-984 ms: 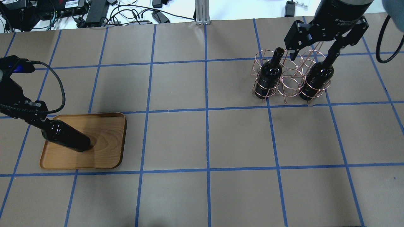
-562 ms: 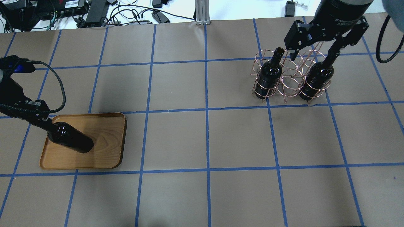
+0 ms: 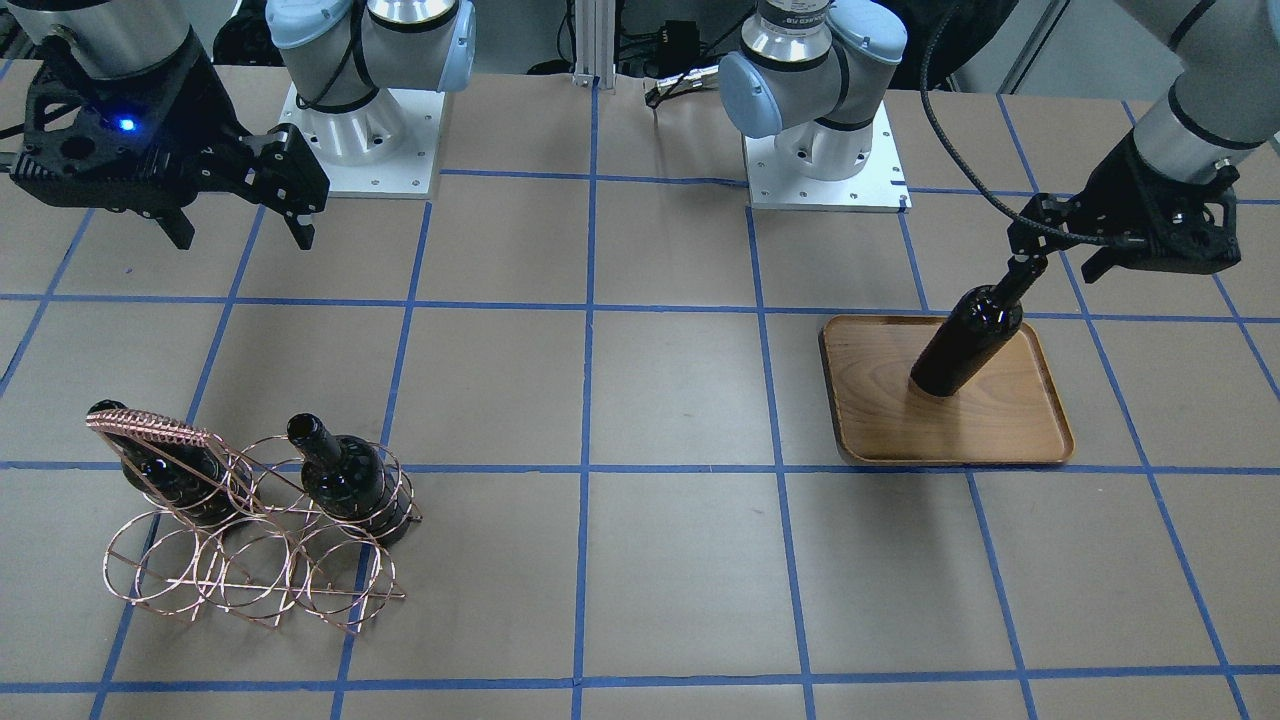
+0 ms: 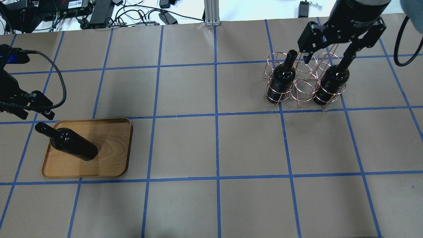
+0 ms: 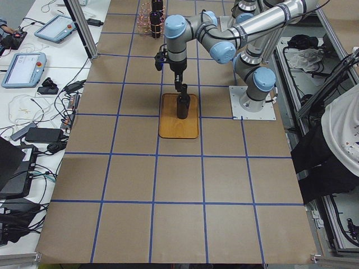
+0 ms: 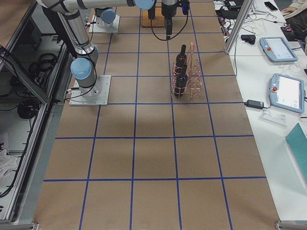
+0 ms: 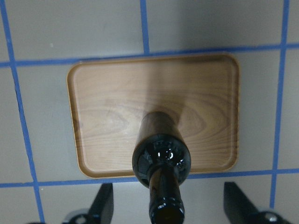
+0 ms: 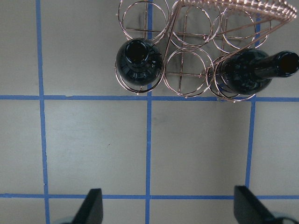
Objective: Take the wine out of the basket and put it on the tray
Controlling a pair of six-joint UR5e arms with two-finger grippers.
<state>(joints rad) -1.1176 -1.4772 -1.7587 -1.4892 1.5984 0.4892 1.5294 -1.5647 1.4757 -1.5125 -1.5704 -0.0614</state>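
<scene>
One wine bottle (image 4: 72, 147) stands upright on the wooden tray (image 4: 112, 138), also in the front view (image 3: 970, 340) and the left wrist view (image 7: 161, 154). My left gripper (image 4: 34, 114) is open just above its neck; its fingers (image 7: 103, 205) stand wide on both sides without touching. Two more wine bottles (image 4: 281, 79) (image 4: 332, 82) stand in the copper wire basket (image 4: 304, 79). My right gripper (image 4: 327, 54) is open and empty, hovering above the basket's far side; its wrist view shows the basket (image 8: 196, 46) and both bottles below.
The table is brown paper with a blue tape grid (image 4: 216, 115). Cables and power bricks (image 4: 99, 13) lie beyond the far edge. The arm bases (image 3: 820, 150) stand on the robot's side.
My left gripper has opened, let go of the bottle's neck and pulled up and away. The bottle now stands alone on the tray. The right arm has not moved.
</scene>
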